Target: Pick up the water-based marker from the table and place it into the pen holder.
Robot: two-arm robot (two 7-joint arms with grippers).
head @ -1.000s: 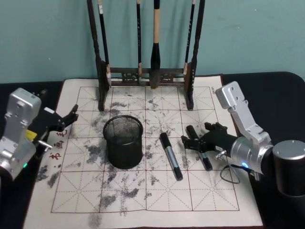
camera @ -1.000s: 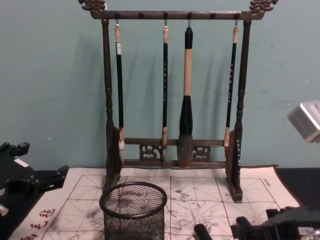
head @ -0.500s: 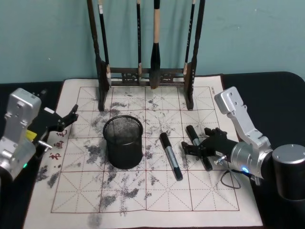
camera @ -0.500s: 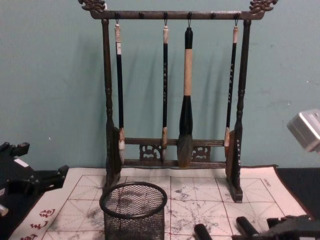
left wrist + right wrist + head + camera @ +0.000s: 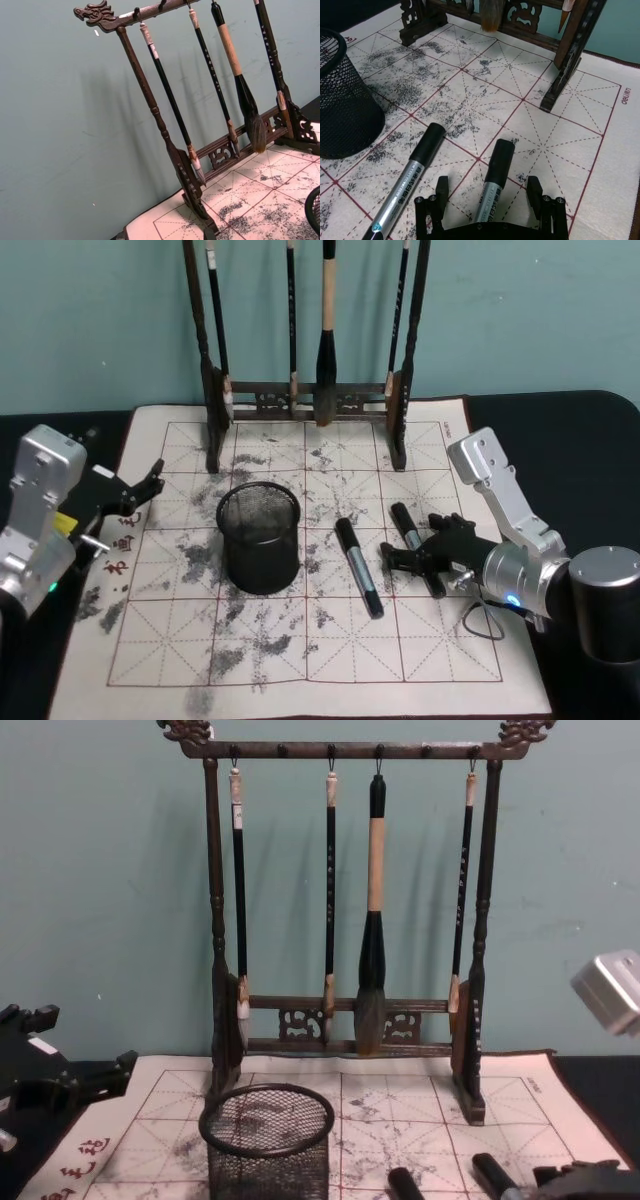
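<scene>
right gripper [image 5: 487,186]: low over the mat [image 5: 300,660], right of the pen holder [image 5: 259,550]; fingers [image 5: 441,186] spread apart, one on each side of a marker, not clamped on it
marker [image 5: 492,175]: flat on the mat between those fingers, black cap towards the brush rack, silver barrel running back under the gripper; well right of the pen holder
second marker [image 5: 358,566]: flat on the mat, between the pen holder and the first marker, touching neither
pen holder: black mesh cup, upright on the mat
left gripper [image 5: 148,483]: parked left of the pen holder, at the mat's edge
brush rack [image 5: 345,1020]: upright behind the pen holder, four brushes [image 5: 372,940] hanging
table [image 5: 590,440]: dark, under the mat
</scene>
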